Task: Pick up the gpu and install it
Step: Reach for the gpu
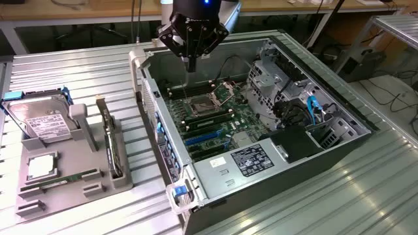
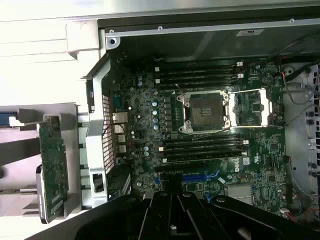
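Hovering over the motherboard [image 1: 219,120] in the open computer case [image 1: 339,105], the pincer [image 1: 191,66] is clenched on nothing. The gpu [image 1: 111,144] stands edgewise in a grey holder [image 1: 81,156], well apart from the pincer, beyond the case wall. Pickup and install not yet done.

Exterior cam sits high up, looking down at a slant over the whole open computer case [image 1: 216,171] [image 2: 200,27], with the gray tray [image 1: 72,161] on the exterior view's left. Wrist cam's much nearer, facing straight down into the case. Both catch the motherboard [image 1: 242,120] [image 2: 145,130], its processor socket [image 1: 199,105] [image 2: 206,112] and the graphics card [image 1: 112,147] [image 2: 52,155] standing in the tray.
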Robot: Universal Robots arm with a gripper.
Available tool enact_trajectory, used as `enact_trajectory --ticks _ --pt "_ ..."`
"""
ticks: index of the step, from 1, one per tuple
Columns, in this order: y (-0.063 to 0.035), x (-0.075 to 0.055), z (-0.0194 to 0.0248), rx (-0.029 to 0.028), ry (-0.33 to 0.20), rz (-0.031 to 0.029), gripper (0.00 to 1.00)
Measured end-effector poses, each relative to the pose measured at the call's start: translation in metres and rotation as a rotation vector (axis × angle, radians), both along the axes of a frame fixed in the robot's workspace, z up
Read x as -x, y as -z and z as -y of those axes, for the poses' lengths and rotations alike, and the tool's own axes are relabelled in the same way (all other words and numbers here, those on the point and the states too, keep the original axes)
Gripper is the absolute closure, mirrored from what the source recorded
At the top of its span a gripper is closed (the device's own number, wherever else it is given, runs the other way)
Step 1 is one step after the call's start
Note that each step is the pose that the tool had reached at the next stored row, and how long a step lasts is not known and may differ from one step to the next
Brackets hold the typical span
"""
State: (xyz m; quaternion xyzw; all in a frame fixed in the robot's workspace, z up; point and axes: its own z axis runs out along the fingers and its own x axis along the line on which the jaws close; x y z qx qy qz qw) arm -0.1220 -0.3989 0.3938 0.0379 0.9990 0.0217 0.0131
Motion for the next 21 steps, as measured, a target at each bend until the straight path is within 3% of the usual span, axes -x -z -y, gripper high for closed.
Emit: enact_trajectory --ticks 14,21 --pt "0.0 0.001 0.0 0.0009 0.0 0.0006 0.89" --pt "0.0 0.031 0.0048 0.001 0.0 0.0007 0.89"
